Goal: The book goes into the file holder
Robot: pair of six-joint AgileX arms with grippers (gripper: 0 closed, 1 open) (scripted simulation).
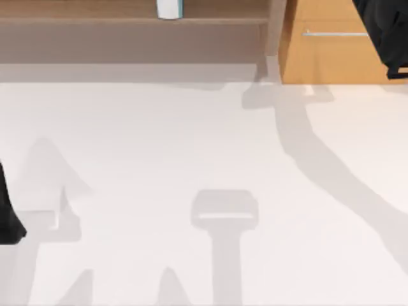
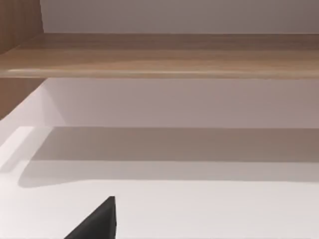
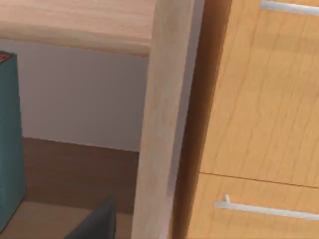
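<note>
The task looked barely begun: the book (image 1: 169,9), small, white with a light-blue edge, stood upright on the wooden shelf (image 1: 95,20) at the table's far side, ungrasped, and no file holder could be made out. The right arm (image 1: 382,35) reached toward the far right in front of the orange-brown drawer cabinet (image 1: 325,57), while the left arm (image 1: 9,213) sat at the left edge. Next, a gripper would likely need to reach the book; neither gripper's finger state could be told.

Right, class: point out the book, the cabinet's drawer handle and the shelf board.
book (image 1: 169,9), top view, its white cover.
drawer handle (image 1: 334,33), top view, middle of the silver bar.
shelf board (image 2: 164,56), left wrist view, its wooden top face.
</note>
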